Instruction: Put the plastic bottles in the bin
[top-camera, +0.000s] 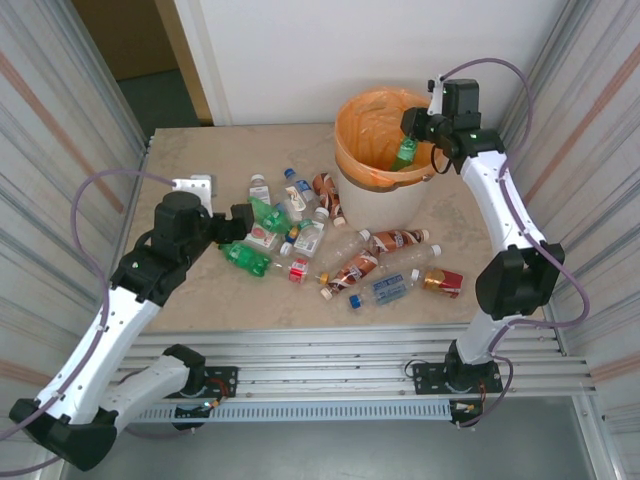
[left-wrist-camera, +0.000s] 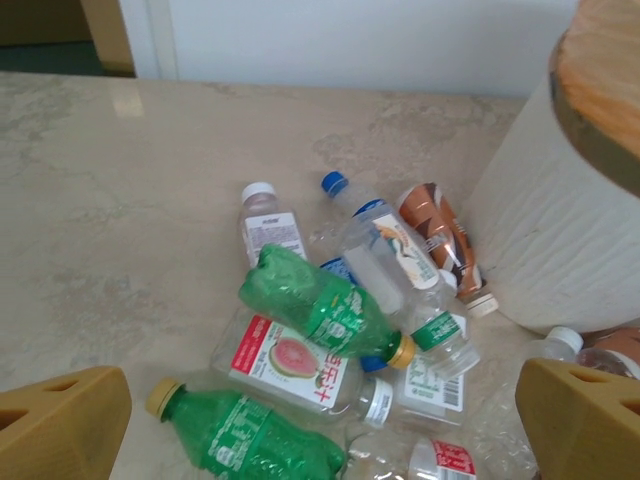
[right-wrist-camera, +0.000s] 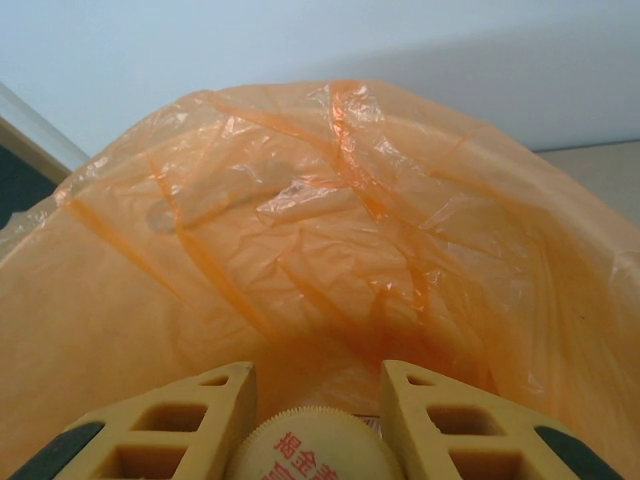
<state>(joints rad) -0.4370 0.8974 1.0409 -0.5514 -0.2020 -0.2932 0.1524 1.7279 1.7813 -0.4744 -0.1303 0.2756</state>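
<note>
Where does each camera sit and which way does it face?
Top external: above, behind the arms, looking down on table, bin, both arms.
Left wrist: low over the table, facing bottle pile and bin; open left claw at bottom.
Right wrist: above the bin, facing orange bag; right claw shut on a capped bottle.
Shared: top external and left wrist show pile and bin.

I counted one bin on the table, and two tools: my left tool and my right tool. There were three green bottles: two green bottles lay left of the bin, and a third green bottle was gripped in my right tool. Brown-labelled bottles also numbered three. One red-and-gold bottle lay at the near right. The clear bottles overlapped in the heap. I made out about nine, so roughly sixteen bottles in all.
</note>
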